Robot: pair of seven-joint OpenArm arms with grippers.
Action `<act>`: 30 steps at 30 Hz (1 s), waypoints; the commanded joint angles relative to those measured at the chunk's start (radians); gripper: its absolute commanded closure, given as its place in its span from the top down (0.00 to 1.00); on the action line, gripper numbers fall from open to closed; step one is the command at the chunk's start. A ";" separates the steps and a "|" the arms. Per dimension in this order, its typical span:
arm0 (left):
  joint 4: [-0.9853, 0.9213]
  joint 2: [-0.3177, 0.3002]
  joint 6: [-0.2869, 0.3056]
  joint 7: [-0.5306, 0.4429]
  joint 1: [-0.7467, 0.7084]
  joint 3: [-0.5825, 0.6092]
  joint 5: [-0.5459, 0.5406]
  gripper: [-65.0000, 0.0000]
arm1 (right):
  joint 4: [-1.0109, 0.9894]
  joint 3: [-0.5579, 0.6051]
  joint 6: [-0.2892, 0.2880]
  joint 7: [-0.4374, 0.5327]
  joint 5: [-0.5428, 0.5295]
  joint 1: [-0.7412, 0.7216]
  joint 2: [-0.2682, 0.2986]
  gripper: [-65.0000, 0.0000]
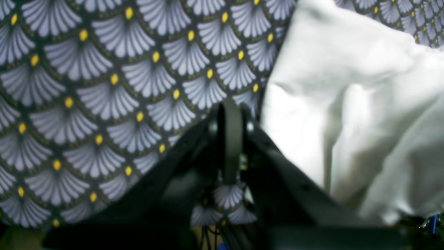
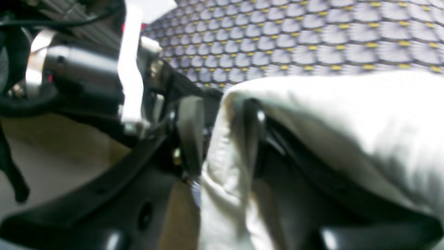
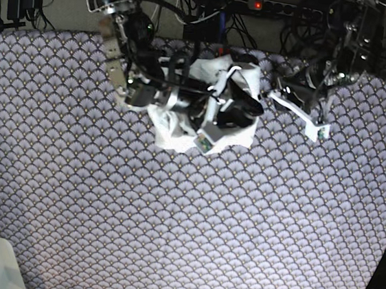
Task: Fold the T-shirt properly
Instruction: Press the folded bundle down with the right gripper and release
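The T-shirt (image 3: 239,132) lies bunched near the counter's (image 3: 171,225) far edge, under the right arm. The right fingers (image 2: 255,135) stand apart with white cloth draped between them, one pad beneath a fold. The left fingers (image 1: 231,114) are closed on nothing, just beside the cloth

Black arms w/ silver joints, white brackets, loose black cables, grey-padded pincer (image 2: 222,135).
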State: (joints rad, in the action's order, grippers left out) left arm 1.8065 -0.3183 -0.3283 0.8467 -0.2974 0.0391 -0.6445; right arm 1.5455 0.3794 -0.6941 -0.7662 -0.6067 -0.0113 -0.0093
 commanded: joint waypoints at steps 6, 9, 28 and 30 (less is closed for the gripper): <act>0.020 -0.012 0.010 -0.008 -0.029 -0.009 -0.004 0.01 | -0.098 0.089 -0.004 0.023 -0.023 -0.100 -0.005 0.44; 0.020 -0.012 0.010 -0.008 -0.029 -0.009 -0.004 0.01 | -0.072 0.132 -0.004 0.020 -0.023 -0.117 -0.005 0.49; 0.013 -0.012 0.010 -0.008 -0.030 -0.003 -0.002 0.01 | 0.244 0.278 -0.004 0.053 0.146 -0.086 0.081 0.45; 0.013 -0.012 0.010 -0.008 -0.029 -0.006 -0.002 0.01 | 0.269 0.273 -0.004 0.050 0.192 -0.086 0.098 0.39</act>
State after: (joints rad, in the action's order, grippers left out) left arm 1.8038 -0.3206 -0.3187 0.8497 -0.3340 0.0391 -0.6453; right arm 1.7973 0.6601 -0.6945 -0.7414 -0.4046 -0.0776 0.0864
